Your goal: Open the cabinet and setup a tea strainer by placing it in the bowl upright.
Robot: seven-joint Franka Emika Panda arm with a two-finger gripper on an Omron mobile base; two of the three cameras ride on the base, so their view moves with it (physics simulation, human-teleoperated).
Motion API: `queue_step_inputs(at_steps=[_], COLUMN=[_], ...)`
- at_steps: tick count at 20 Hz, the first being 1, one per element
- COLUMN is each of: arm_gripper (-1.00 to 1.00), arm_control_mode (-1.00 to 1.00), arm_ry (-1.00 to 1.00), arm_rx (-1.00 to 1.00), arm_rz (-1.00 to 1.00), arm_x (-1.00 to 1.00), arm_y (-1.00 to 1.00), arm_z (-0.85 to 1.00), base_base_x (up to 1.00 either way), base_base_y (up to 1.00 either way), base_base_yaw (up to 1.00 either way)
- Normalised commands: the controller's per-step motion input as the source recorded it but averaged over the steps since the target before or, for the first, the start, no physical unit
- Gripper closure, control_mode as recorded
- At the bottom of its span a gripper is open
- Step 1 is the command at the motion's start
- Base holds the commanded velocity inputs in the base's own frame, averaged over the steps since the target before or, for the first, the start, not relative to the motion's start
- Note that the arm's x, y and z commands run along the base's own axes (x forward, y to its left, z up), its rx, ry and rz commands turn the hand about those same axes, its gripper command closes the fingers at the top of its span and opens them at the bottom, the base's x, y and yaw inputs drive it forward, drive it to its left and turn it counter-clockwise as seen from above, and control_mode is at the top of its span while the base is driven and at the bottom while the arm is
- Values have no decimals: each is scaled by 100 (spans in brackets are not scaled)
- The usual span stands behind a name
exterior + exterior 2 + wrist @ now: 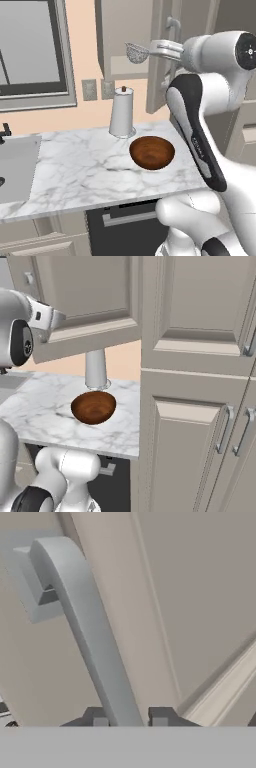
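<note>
Cabinet (127, 35) on the wall is seen with its door (162, 55) swung open; the marble counter (90, 170) is placed below it; the paper towel roll (122, 112) is stood just behind the wooden bowl (152, 152); the tea strainer (136, 52) is seen inside the cabinet; the door's silver bar handle (95, 642) is found between the fingertips of the gripper (130, 718), whose jaws are set narrowly around it, contact unclear.

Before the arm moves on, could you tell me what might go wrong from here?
The hand straddles the door handle; backing off crooked could snag it. The strainer sits near the shelf's front edge, so a clumsy reach could knock it off. The paper towel roll stands close behind the bowl.
</note>
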Motion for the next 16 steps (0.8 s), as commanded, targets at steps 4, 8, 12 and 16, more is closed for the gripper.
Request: queue_step_inputs(at_steps=[4,8,12,16], arm_gripper=[100,100,100,100], arm_control_mode=[-100,-100,-100,-100], arm_ry=[12,13,13,14], arm_rx=[5,1,0,-7], arm_rz=[12,7,3,-2], arm_x=[-56,-40,-39,-48], arm_y=[-59,-27,-17,-14], arm_z=[3,0,0,0], base_base_x=[0,0,0,0], base_base_y=[0,0,0,0], base_base_yaw=[0,0,0,0])
